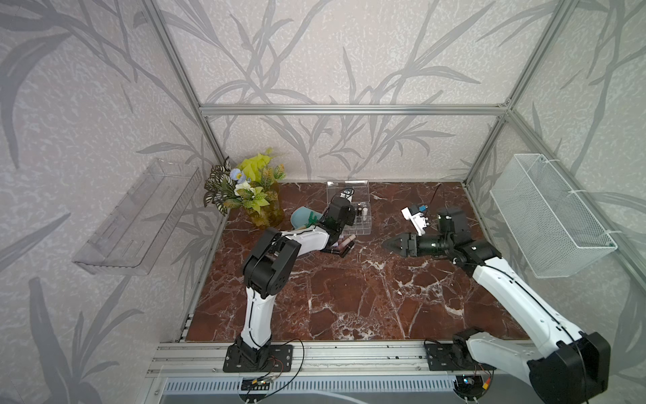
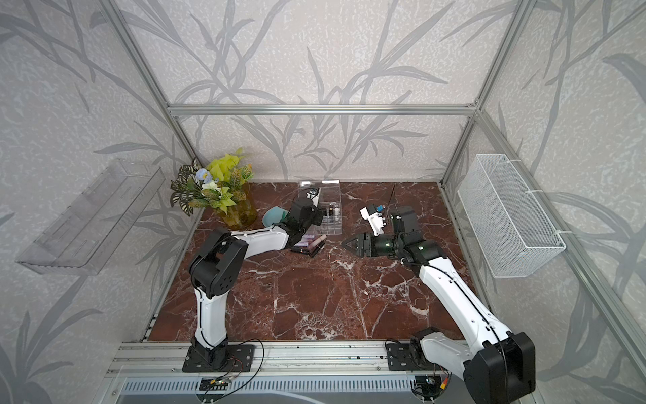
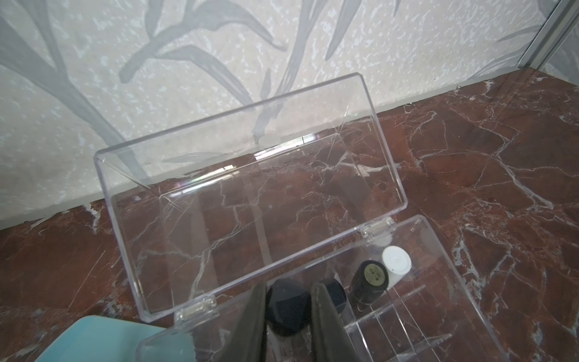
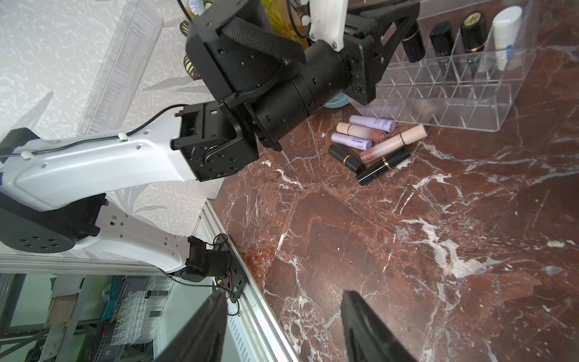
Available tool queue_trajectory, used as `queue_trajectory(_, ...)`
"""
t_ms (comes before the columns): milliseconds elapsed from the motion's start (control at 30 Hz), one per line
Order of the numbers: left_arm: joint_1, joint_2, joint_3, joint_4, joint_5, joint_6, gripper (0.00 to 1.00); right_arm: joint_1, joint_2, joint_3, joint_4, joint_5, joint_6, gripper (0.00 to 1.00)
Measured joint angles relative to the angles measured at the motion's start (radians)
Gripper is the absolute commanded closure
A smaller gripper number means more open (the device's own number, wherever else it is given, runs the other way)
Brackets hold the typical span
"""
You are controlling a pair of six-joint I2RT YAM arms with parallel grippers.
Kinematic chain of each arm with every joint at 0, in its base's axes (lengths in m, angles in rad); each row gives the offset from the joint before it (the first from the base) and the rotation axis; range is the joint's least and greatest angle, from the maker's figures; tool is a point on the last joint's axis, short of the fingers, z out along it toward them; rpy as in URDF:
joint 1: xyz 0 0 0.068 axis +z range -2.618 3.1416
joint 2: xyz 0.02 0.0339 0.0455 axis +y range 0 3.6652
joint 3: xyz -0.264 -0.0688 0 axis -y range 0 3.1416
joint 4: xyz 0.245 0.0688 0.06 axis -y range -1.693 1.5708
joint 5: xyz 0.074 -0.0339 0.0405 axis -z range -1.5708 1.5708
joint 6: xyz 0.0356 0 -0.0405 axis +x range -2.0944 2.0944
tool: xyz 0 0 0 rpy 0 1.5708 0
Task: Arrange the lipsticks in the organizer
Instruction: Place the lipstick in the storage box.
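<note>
The clear organizer [image 3: 445, 247] stands open at the back of the table, its lid [image 3: 250, 188] tilted back; both top views show it [image 1: 361, 227] [image 2: 332, 225]. My left gripper [image 3: 288, 290] is shut on a black lipstick [image 3: 289, 310], held upright over a back-row compartment. Beside it stand a black faceted tube [image 3: 335, 293], a dark tube [image 3: 371, 277] and a white one [image 3: 396, 260]. Several loose lipsticks [image 4: 372, 144], lilac, pink and black, lie in front of the organizer [image 4: 454, 103]. My right gripper [image 4: 283, 293] hovers open and empty right of the pile [image 1: 344, 245].
A plant in an amber vase [image 1: 258, 199] and a teal bowl [image 1: 300, 217] with a green rake [image 1: 312, 220] sit left of the organizer. A clear wall tray [image 1: 136, 217] hangs on the left wall, and a white wire basket [image 1: 548, 213] on the right.
</note>
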Motion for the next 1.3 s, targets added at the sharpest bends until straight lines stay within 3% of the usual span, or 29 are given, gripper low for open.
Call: queue_trajectory(1300, 0.023, 0.003, -0.016, 0.029, 0.003, 0.009, 0.91, -0.001, 0.027, 0.0, 0.003, -0.025, 0.0, 0.38)
